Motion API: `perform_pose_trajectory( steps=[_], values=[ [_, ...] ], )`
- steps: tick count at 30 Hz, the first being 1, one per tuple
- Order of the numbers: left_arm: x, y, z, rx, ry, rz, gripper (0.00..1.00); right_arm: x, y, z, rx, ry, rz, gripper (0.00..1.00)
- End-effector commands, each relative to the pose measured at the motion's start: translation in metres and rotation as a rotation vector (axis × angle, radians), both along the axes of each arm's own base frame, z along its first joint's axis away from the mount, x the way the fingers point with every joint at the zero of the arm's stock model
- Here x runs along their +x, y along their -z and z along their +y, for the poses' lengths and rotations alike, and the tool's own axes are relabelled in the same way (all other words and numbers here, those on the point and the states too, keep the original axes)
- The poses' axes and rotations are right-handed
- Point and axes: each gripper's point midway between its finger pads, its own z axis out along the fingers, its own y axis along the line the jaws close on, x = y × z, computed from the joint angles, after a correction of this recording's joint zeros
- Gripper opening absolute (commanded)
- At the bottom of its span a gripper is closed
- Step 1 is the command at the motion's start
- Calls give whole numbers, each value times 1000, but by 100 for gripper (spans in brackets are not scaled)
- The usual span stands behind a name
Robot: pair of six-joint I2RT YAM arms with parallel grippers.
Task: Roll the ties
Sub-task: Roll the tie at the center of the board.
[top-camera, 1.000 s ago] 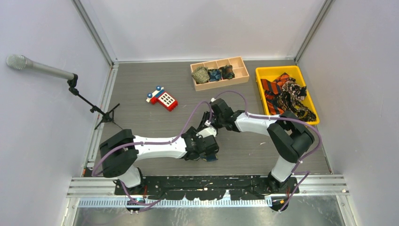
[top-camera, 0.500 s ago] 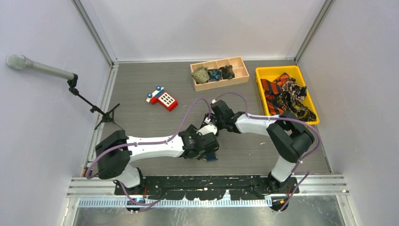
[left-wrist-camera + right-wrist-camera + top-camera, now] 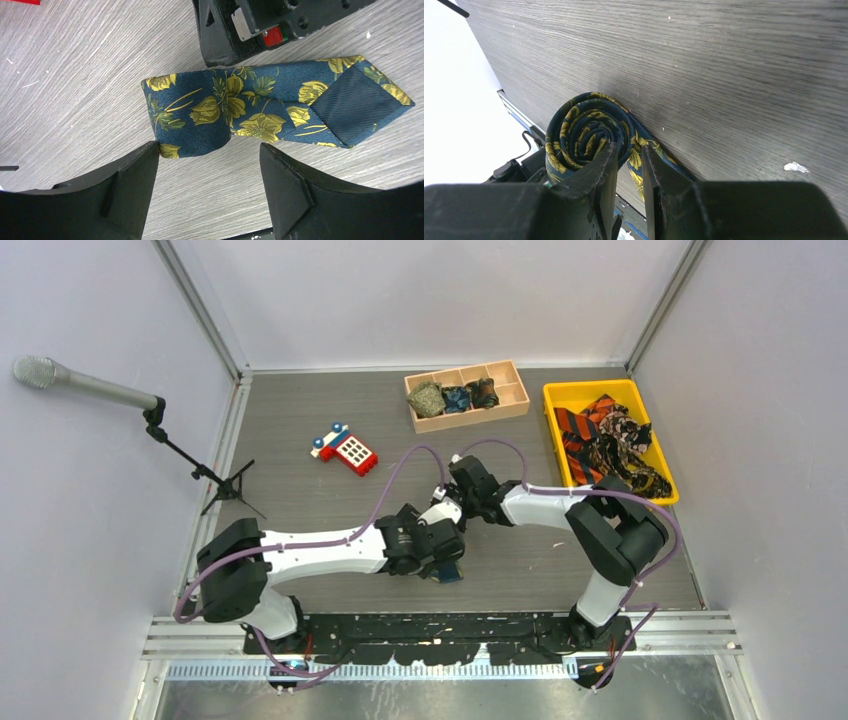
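Observation:
A navy tie with yellow-gold flowers (image 3: 225, 107) lies on the grey wood-grain table, rolled into a coil at one end with its pointed tail flat to the right. My right gripper (image 3: 629, 150) is shut on the coil (image 3: 584, 130), pinching its outer layers from above. It shows in the top view near the table's middle (image 3: 447, 508). My left gripper (image 3: 210, 150) is open and empty, with its fingers (image 3: 130, 190) just short of the coil. Its left finger tip touches the coil's edge. In the top view the left gripper (image 3: 440, 558) covers most of the tie (image 3: 452, 575).
A wooden divided box (image 3: 512, 392) at the back holds three rolled ties (image 3: 456, 398). A yellow bin (image 3: 590, 388) at the back right holds a heap of loose ties (image 3: 610, 445). A red-and-blue toy phone (image 3: 345, 449) lies left of centre. A microphone stand (image 3: 150, 405) is at the far left.
My left arm has drawn slightly to the left and its cable loop has risen. The right gripper has stayed on the coil.

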Motion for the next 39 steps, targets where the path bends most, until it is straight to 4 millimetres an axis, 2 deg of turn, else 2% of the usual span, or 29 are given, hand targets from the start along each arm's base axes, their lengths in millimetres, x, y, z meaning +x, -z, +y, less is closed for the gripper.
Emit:
perform_pose_trajectory(
  steps=[1,4,13,20,26,34,39],
  values=[
    [2,-21,-13,-99,12,-22,74,2,-14,7,48,-5,-38,30],
    [2,-18,-16,-98,28,-14,73,2,-14,6,49,-3,-39,30],
    [-3,-4,-20,-80,57,25,69,1,-28,0,24,-22,-63,40],
    [-7,-2,-24,-102,82,44,66,7,-53,-12,29,-10,-107,45],
    [-12,-2,-29,-128,104,70,63,4,-68,-10,46,-30,-116,47],
    [-20,0,-34,-156,136,110,59,3,-67,-3,69,-40,-103,44],
    [-22,0,-35,-165,142,120,57,1,-59,7,65,-63,-91,43]
  ],
)
